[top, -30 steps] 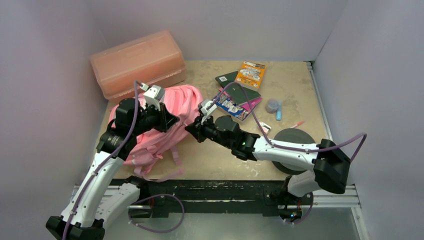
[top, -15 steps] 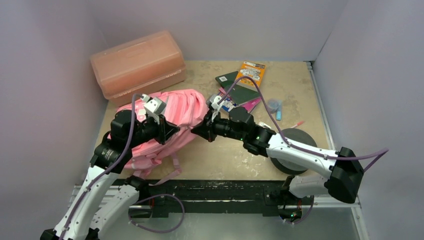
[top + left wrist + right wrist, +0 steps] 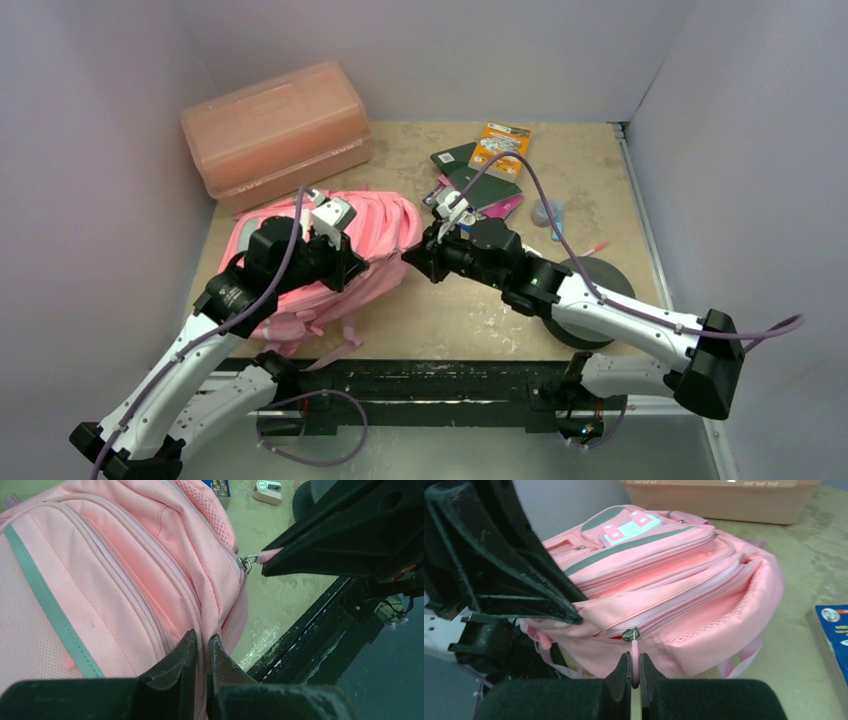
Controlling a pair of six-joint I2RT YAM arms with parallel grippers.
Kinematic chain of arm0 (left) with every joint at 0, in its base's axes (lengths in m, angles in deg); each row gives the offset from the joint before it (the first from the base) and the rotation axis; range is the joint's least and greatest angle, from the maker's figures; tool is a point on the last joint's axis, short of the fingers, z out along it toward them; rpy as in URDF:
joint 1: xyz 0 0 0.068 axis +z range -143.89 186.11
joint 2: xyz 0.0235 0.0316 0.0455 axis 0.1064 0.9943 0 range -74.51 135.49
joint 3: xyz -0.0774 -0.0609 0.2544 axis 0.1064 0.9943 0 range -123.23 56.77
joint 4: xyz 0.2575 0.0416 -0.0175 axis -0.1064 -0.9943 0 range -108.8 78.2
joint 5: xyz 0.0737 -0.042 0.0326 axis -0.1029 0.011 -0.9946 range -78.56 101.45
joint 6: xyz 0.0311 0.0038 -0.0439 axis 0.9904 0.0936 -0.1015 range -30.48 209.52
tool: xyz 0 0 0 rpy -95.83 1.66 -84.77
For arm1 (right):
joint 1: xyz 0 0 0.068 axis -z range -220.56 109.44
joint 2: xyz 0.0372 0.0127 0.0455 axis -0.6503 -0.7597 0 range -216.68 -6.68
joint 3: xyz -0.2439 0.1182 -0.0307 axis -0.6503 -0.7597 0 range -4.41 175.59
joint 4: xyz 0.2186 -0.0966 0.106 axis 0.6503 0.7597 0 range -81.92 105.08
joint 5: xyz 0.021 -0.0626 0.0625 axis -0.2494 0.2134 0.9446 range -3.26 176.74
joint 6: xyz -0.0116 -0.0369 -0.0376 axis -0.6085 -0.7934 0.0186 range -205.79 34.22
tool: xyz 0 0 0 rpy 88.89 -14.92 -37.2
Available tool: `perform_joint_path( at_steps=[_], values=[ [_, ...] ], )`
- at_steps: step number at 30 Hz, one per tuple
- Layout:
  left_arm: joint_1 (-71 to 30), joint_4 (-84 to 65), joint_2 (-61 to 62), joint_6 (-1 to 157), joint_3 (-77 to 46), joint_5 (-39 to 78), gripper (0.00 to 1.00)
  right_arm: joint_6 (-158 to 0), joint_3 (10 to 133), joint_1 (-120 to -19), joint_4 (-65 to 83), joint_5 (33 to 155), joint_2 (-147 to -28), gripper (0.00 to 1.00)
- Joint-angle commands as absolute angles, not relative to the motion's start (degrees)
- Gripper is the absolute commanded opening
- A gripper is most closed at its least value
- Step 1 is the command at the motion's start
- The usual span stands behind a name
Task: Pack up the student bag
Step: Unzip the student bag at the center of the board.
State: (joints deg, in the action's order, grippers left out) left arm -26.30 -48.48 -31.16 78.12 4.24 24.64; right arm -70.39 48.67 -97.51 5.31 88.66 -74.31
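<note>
The soft pink fabric backpack (image 3: 385,215) lay slumped on the left of the tabletop (image 3: 460,310) — limp, light cloth, best taken by seams and tabs. The left hand (image 3: 201,641) pinched a fold beside its zip; the right hand (image 3: 634,664) clamped its pink zip pull (image 3: 636,649).

Left tool (image 3: 202,637) pinching student bag (image 3: 100,575), right tool (image 3: 278,563) gripping zip pull (image 3: 266,556)

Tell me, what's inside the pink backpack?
Nothing inside shows. The student bag looks zipped shut, so its pink fabric hides whatever it holds. The right tool pinches the zip pull; the left tool pinches the bag's fabric.
</note>
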Motion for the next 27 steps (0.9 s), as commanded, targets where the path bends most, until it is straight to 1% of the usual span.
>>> perform_joint_path(
  at_steps=[1, 3, 5, 9, 10, 11, 13, 15, 18, 23, 27],
  values=[
    [-26.2, -52.8, -33.1, 81.9, 4.9, 20.6, 0.0, -71.2, 51.2, -90.6, 3.4, 78.4, -70.1, 0.0],
    [-26.2, -53.0, -35.3, 84.6, 6.6, 22.3, 0.0, -70.4, 50.5, -86.0, 2.9, 80.4, -70.7, 0.0],
    [-26.4, -52.3, -37.8, 86.8, 8.6, 25.9, 0.0, -70.3, 49.9, -83.8, 2.1, 82.2, -71.9, 0.0],
    [-26.6, -50.6, -40.2, 85.7, 9.7, 31.6, 0.0, -70.9, 48.7, -83.2, -1.7, 90.6, -73.1, 0.0],
    [-26.7, -49.6, -39.9, 84.3, 9.7, 31.4, 0.07, -70.3, 47.7, -83.4, -3.1, 93.4, -72.7, 0.0],
    [-26.7, -48.8, -38.9, 82.8, 9.4, 30.6, 0.18, -69.9, 46.8, -83.7, -4.5, 94.3, -72.2, 0.0],
    [-26.9, -48.8, -35.8, 79.4, 7.1, 29.2, 0.34, -69.5, 45.9, -83.8, -5.2, 95.3, -71.4, 0.0],
    [-28.8, -49.0, -32.3, 76.9, 4.6, 26.0, 0.52, -69.7, 45.5, -83.9, -4.7, 96.7, -70.4, 0.0],
    [-34.5, -47.2, -28.7, 75.1, 1.8, 16.0, 0.64, -70.0, 44.1, -84.3, -5.7, 97.7, -68.2, 0.0],
    [-41.8, -44.6, -22.9, 73.3, -2.9, 4.4, 0.65, -70.0, 43.5, -84.7, -5.2, 98.2, -66.2, 0.0],
    [-45.8, -43.3, -17.2, 73.9, -6.6, -3.2, 0.62, -69.9, 44.0, -85.0, -4.5, 98.9, -66.0, 0.0]
  ],
)
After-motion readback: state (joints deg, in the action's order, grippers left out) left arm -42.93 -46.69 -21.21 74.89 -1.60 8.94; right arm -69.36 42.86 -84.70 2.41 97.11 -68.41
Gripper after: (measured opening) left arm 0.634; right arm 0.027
